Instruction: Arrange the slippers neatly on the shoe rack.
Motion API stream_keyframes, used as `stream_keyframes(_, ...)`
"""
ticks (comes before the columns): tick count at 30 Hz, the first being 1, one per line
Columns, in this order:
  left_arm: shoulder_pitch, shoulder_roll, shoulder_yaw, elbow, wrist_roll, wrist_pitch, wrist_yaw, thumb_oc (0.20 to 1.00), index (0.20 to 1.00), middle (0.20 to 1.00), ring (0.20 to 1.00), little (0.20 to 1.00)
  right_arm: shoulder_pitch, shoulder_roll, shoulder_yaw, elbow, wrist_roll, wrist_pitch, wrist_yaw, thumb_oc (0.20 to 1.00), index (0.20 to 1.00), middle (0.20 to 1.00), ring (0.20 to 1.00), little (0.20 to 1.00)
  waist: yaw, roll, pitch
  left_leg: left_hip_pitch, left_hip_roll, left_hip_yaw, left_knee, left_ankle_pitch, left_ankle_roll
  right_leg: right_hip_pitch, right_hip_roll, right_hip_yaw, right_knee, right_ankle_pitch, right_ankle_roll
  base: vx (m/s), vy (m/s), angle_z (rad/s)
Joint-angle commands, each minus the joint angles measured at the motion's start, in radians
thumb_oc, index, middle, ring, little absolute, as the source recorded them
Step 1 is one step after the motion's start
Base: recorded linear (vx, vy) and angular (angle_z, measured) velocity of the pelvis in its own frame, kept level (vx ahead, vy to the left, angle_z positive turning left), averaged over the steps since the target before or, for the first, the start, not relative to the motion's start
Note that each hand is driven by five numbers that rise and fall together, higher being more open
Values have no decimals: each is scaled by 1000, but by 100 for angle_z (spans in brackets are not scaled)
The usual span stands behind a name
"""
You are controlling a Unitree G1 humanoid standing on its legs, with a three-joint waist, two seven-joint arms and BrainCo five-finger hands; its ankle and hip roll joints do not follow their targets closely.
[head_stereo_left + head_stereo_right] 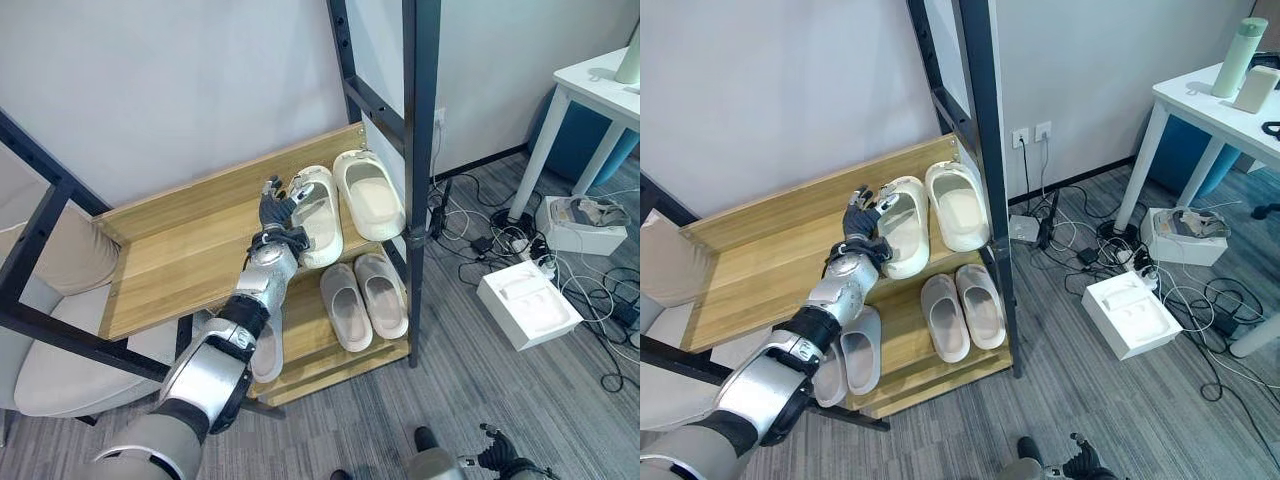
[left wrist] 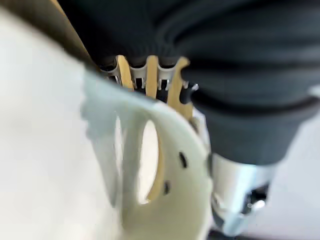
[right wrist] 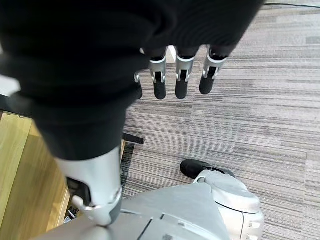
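A pair of cream slippers lies on the rack's wooden upper shelf (image 1: 180, 250) at its right end: the left one (image 1: 318, 215) and the right one (image 1: 370, 192). My left hand (image 1: 275, 210) reaches over the shelf, its straight fingers against the left cream slipper's outer side; that slipper (image 2: 165, 165) shows very close in the left wrist view. On the lower shelf (image 1: 310, 355) sit two grey-beige slippers (image 1: 345, 305) (image 1: 382, 293) side by side, and two more grey ones (image 1: 860, 350) (image 1: 828, 375) lie under my arm. My right hand (image 3: 182, 75) hangs low over the carpet, fingers relaxed and empty.
A black upright post (image 1: 420, 150) of the rack stands just right of the cream pair. To the right are a white table (image 1: 600, 90), a white box (image 1: 528, 303) and several cables on the grey carpet. A beige cushioned seat (image 1: 60, 350) stands at the left.
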Motion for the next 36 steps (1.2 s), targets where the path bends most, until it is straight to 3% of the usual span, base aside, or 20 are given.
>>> stream_keyframes(1,-86,-77,-15,57,-68,-14,26,1000,1000,1000,1000,1000,-33,12,41,-22,12,-30,-27,1000,1000,1000,1000,1000,-78,-18,27,53,15,-24,1,-16,-52,22,50,-37,9,-58,26,0,0,0)
stream_keyframes(19,-145,-162,-59,91,-33,-1,37,1000,1000,1000,1000,1000,-9,-7,35,-24,46,-36,-34,1000,1000,1000,1000,1000,-121,-19,32,51,22,-6,1,-17,-55,7,54,-17,12,-58,26,0,0,-1)
stream_keyframes(36,-213,-270,-7,123,-76,-58,119,1000,1000,1000,1000,1000,-3,-19,20,-8,80,-52,-60,1000,1000,1000,1000,1000,-161,-25,34,60,27,14,1,-17,-59,0,59,5,14,-55,25,-4,-2,-1)
